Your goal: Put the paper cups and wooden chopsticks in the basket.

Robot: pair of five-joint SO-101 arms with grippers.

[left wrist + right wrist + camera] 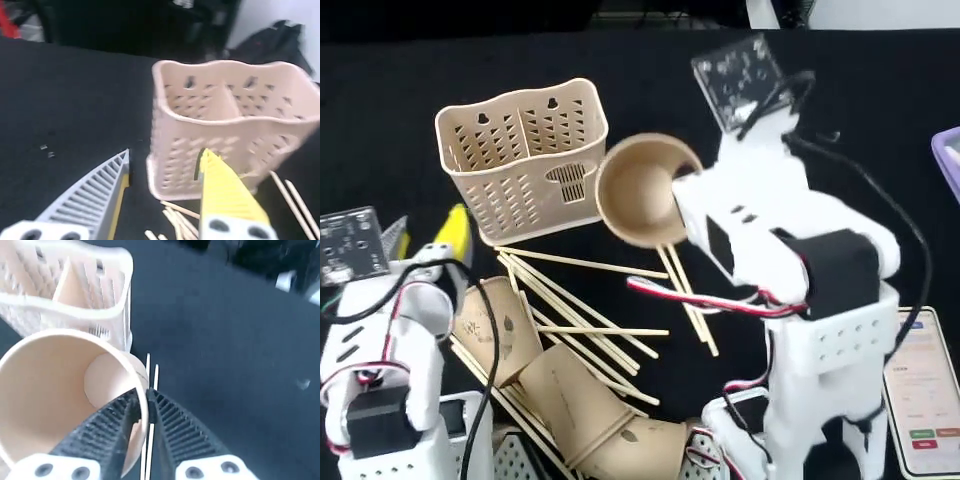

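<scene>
— Since you have both wrist feeds up, what sits closest to the right gripper (142, 410)?

— Its black fingers are pinched on the rim of a paper cup (60, 390), one finger inside the mouth and one outside. I see the cup held tilted above the black cloth (225, 340), with its mouth facing up and back toward my arms. It is just beside the basket's near corner. I cannot tell whether the two touch.

— And the left gripper (165, 155)?

— Partly open, one grey finger and one yellow, with nothing between them. It hangs well above the cloth, just short of the basket wall, and the ends of the chopsticks (175, 220) lie under it.

— Where is everything else?

— From above, I see the chopsticks lying in a loose scatter between my two arms, crossing one another. Three more cups (570, 395) lie tipped over among them, near the arm bases. Beyond the pile the basket stands upright, with a divider down its middle.

— And around the work area?

— A phone (925, 390) lies beside my right arm's base with its screen lit. Past the far edge of the cloth, a dark bag (280, 40) rests against a pale wall (270, 12).
</scene>
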